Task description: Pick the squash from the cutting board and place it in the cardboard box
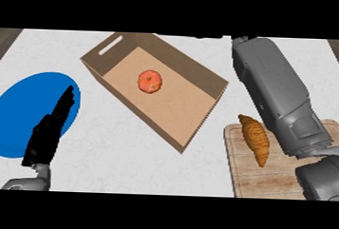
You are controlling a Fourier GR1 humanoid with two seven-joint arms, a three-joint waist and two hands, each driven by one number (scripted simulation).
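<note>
Croissant: ridged orange-brown elongated croissant lying on pale wooden cutting board, lower right.
Box: tan cardboard box, centre, holding round red-orange squash.
Left hand: black hand, fingers straight, over blue oval plate.
Right hand: out of frame.

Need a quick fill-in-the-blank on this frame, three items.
1. The orange squash lies inside the cardboard ____.
2. The croissant lies on the cutting ____.
3. The left hand shows over a plate coloured ____.
Missing words: box; board; blue.
</note>
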